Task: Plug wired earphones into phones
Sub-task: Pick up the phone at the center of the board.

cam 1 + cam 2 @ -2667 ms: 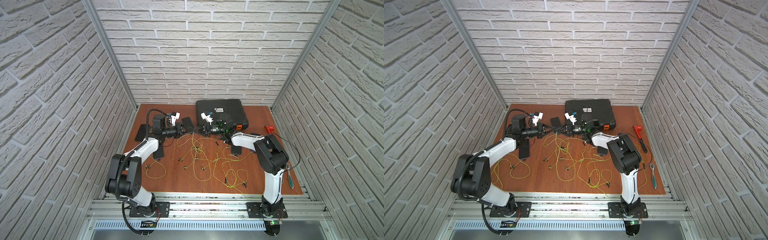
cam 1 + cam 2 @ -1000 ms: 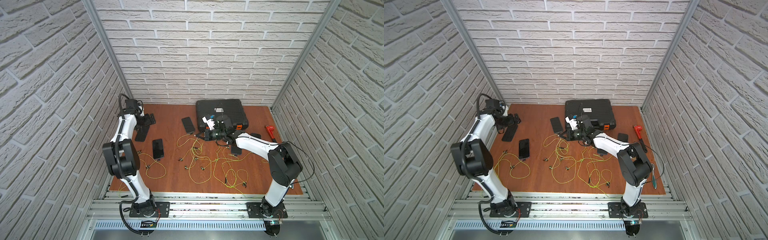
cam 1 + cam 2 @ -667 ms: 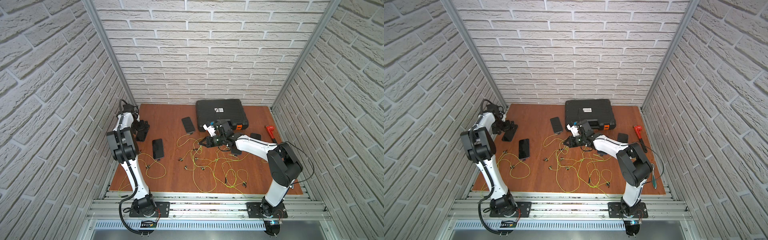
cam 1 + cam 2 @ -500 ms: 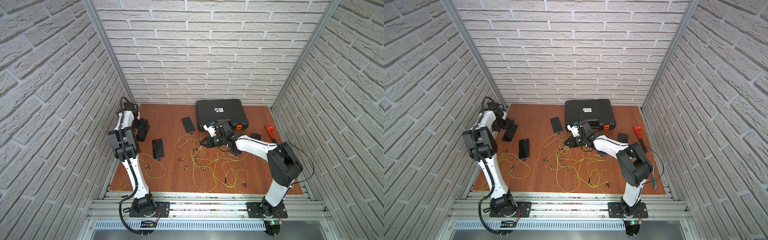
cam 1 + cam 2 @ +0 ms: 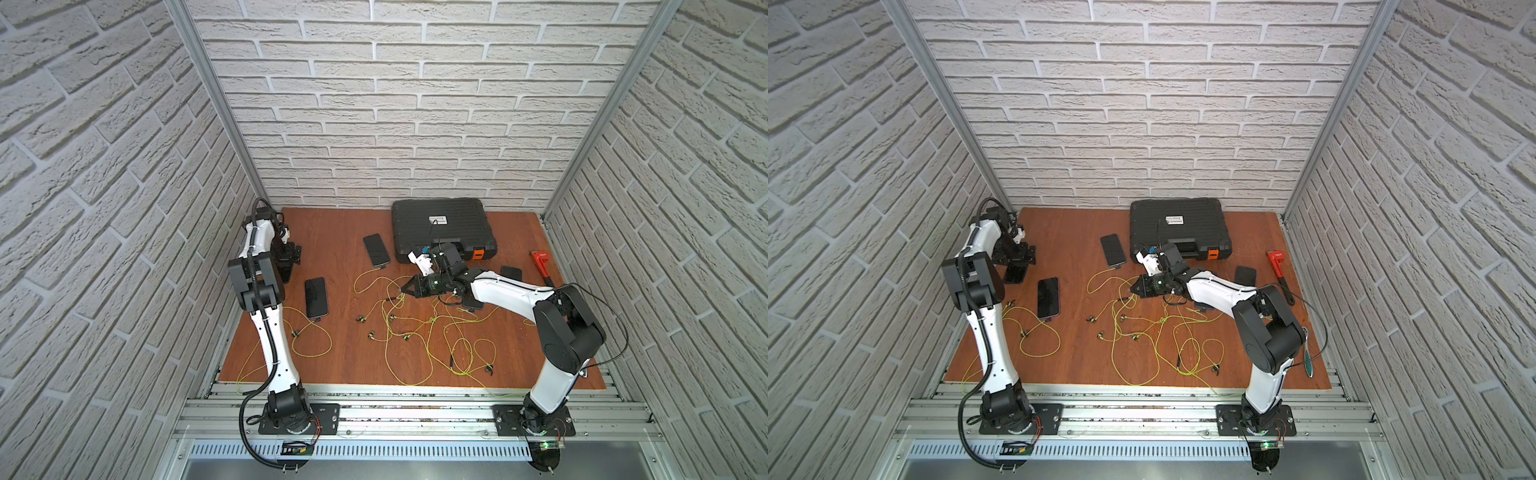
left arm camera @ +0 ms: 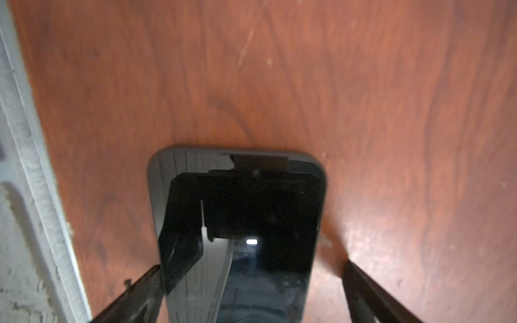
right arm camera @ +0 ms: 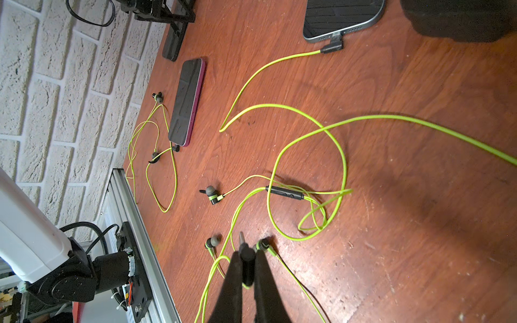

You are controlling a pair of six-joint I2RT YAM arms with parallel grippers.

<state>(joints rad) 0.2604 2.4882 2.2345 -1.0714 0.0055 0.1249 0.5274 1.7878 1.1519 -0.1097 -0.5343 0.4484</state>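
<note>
Several yellow-green wired earphones [image 5: 415, 328] lie tangled mid-table. My right gripper [image 7: 247, 256] is shut on one dark plug [image 7: 246, 250], its metal tip poking out well above the wood; in both top views it [image 5: 409, 288] [image 5: 1136, 288] hovers over the tangle. My left gripper [image 6: 251, 265] is open, its fingers astride a black phone [image 6: 237, 195] by the left wall [image 5: 286, 270]. Two more phones [image 5: 376, 249] [image 5: 316, 296] each have a cable plugged in. Another phone [image 5: 511, 273] lies behind my right forearm.
A large black ribbed case [image 5: 442, 230] stands at the back. A red wrench [image 5: 540, 262] and a green-handled tool [image 5: 1307, 357] lie along the right edge. The brick side wall and metal rail [image 6: 33, 167] run close beside the left gripper.
The left arm swung from the table's middle to the far left and settled over the phone by the wall. The right gripper drew back from there toward the tangle, still shut on the plug.
</note>
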